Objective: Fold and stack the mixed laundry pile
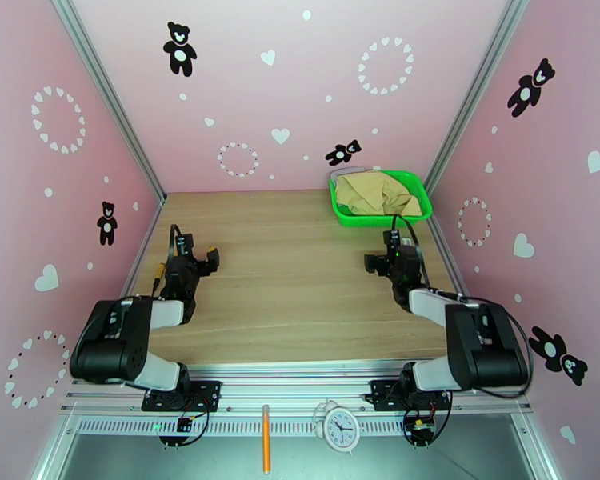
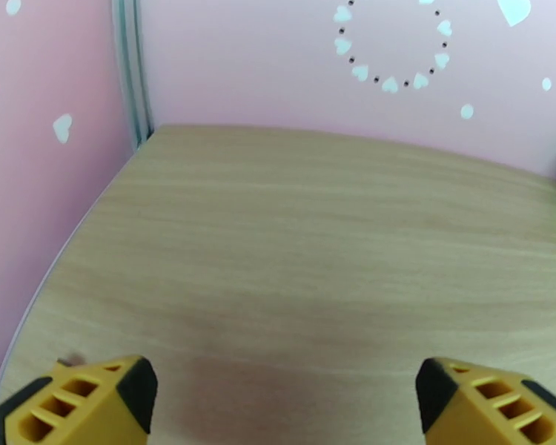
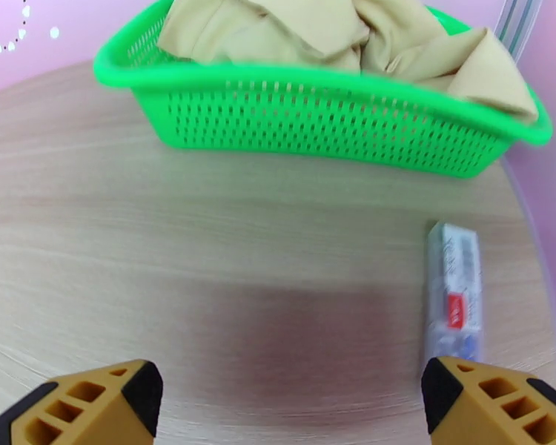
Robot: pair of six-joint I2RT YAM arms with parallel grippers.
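The left gripper stands wide open with nothing between its yellow fingers, low over bare wood on the left side of the table. The right gripper is just as wide and just as empty. It is on the right side, facing the far right corner.

The laundry is in that corner. A tan cloth lies crumpled in loose folds inside a green mesh basket, heaped above the rim, with one fold draped over the right edge. From above, a thin pale edge shows at the basket's far left corner. I cannot tell whether it is a second piece of cloth. Neither gripper touches the cloth or the basket, and the right one is a short stretch of table away on the near side.

A small flat packet, clear and white with a red mark, lies on the wood between the basket and the right gripper, close to the table's right edge and just ahead of the right-hand finger.

The basket sits against the back wall where it meets the right wall. All the walls are pink and printed with black bears and white hearts. On the metal ledge in front of the arm bases there is a small white alarm clock, with an orange pencil to its left.
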